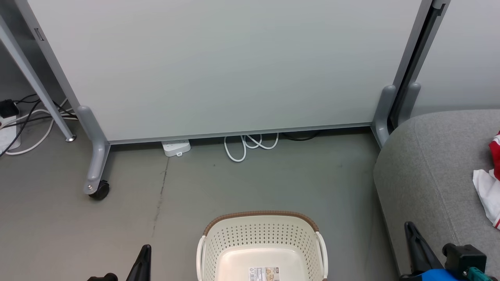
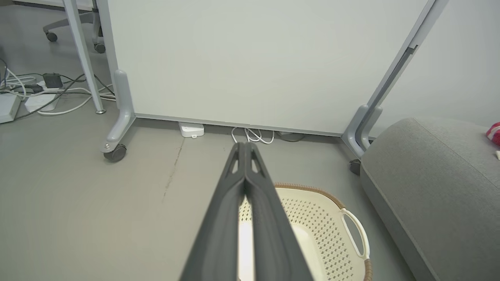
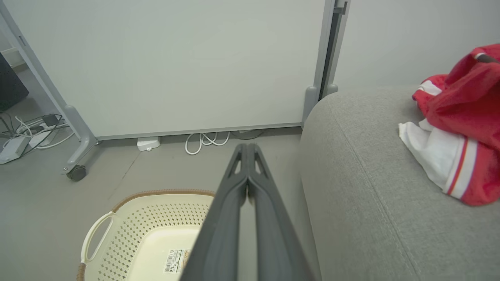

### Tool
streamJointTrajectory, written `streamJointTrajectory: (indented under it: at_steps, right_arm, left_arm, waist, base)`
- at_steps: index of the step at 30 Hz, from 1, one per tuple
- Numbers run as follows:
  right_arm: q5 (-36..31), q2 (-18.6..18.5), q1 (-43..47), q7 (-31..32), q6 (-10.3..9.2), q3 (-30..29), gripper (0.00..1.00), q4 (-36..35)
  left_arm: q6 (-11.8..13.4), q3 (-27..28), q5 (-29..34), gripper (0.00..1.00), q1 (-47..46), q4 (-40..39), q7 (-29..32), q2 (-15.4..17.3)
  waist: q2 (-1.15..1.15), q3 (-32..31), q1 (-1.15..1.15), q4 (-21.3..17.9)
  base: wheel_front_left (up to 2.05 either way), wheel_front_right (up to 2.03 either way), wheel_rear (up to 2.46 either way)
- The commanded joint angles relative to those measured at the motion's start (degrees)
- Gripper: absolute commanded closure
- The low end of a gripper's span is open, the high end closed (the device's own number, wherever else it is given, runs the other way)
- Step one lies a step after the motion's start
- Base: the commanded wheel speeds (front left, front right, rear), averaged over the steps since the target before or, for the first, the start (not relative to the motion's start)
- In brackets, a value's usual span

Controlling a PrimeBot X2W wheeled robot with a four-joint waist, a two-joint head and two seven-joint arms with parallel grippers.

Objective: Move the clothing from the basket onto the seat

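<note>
Clothing (image 3: 465, 117) on seat (image 3: 371, 195); left gripper (image 2: 245, 145) and right gripper (image 3: 247, 146) closed, empty.

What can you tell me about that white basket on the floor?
The basket is cream plastic with perforated walls, a brown woven-look rim and a white handle on each side. It stands upright on the grey floor beside the sofa, nothing visible inside but a barcode label on its bottom.

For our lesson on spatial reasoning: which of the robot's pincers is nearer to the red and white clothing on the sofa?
Right. The right pincer is by the edge of the sofa, left of the clothing; the left pincer lies beyond the basket, farther off.
</note>
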Motion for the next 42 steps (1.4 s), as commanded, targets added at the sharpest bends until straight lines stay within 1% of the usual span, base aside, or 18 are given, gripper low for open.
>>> streamJointTrajectory:
  at_steps: [1, 13, 14, 27, 42]
  right_arm:
    - [3.76, -0.06, -0.88, 0.75, 0.0, -0.35, 1.0, -0.18]
    - [17.94, -0.1, -2.52, 2.16, 0.0, -0.18, 1.0, 0.55]
    - [17.94, -0.1, -2.52, 2.16, 0.0, -0.18, 1.0, 0.55]
    - [31.22, -0.14, -4.17, 3.64, -0.01, -0.2, 1.0, 1.43]
    - [44.21, -0.19, -5.89, 5.15, -0.01, -0.29, 1.0, 2.39]
  left_arm:
    - [-0.01, 0.53, -3.22, 1.0, -0.96, -0.86, 0.86, 0.13]
    - [-0.04, 2.18, -15.43, 1.0, -2.18, -1.86, 4.15, 0.19]
    - [-0.04, 2.18, -15.43, 1.0, -2.18, -1.86, 4.15, 0.19]
    - [-0.08, 3.73, -26.92, 1.0, -3.33, -2.79, 7.25, 0.26]
    - [-0.13, 5.28, -38.23, 1.0, -4.42, -3.71, 10.33, 0.33]
  waist:
    - [0.0, 0.03, 0.0, -0.07]
    - [0.0, 0.17, 0.0, -0.42]
    - [0.0, 0.17, 0.0, -0.42]
    - [0.0, 0.33, 0.0, -0.81]
    - [0.0, 0.51, 0.0, -1.24]
  base:
    - [0.0, 0.0, 0.0]
    - [0.0, 0.0, 0.0]
    - [0.0, 0.0, 0.0]
    - [0.0, 0.0, 0.0]
    - [0.0, 0.0, 0.0]
